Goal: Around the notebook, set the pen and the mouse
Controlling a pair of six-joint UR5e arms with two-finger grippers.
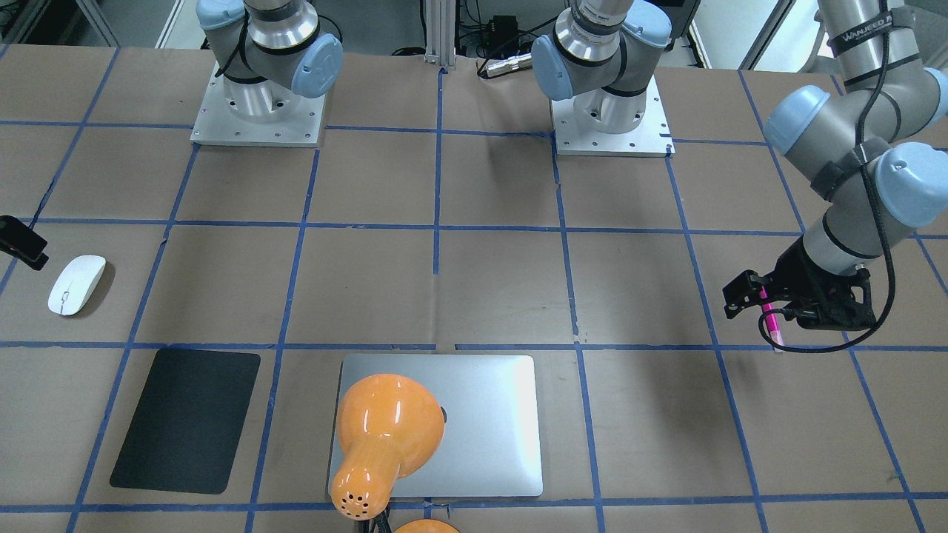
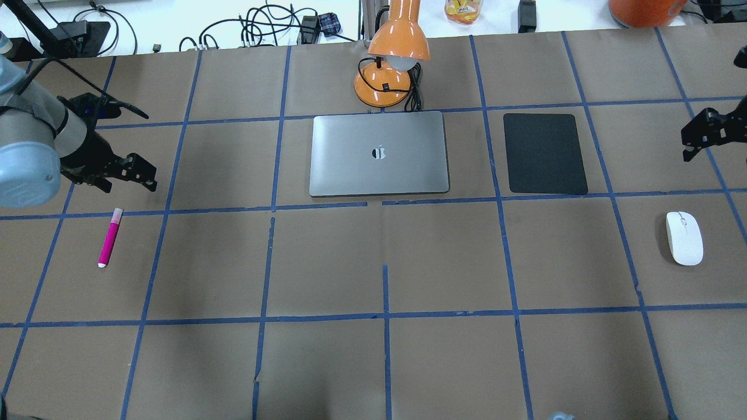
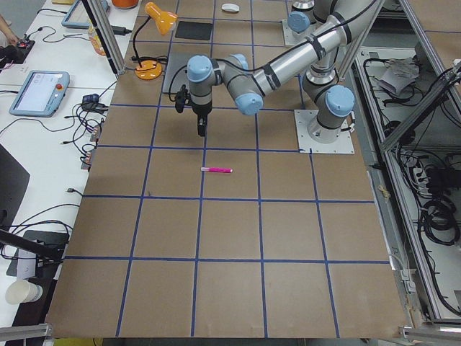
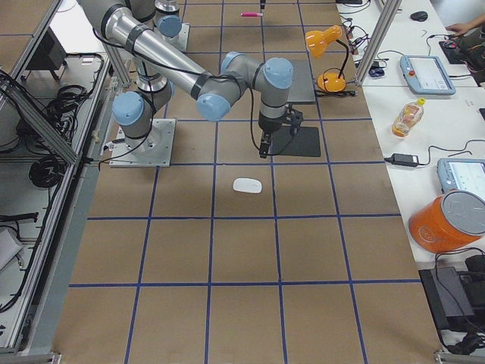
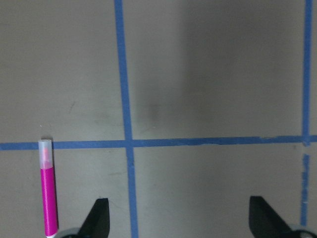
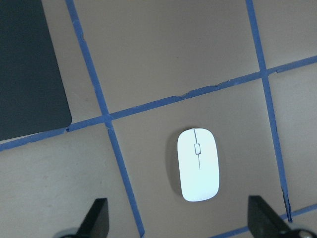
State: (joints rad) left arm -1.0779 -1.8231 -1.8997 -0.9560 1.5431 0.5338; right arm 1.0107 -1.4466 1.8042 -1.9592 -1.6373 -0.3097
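Approach step: the left claw [image 5: 181,220] hangs spread and empty by the pen [image 5: 48,198] at lower left, the right claw [image 6: 178,218] likewise above the mouse [image 6: 198,171]. Next, each probably needs centring, then descending.

I have wide open table [image 2: 385,256] along the near edge of the notebook [image 2: 379,153] and to its left. The far edge is tight — the orange lamp [image 2: 388,64] stands just beyond it — and the black mat [image 2: 544,153] lies flat just to the right.
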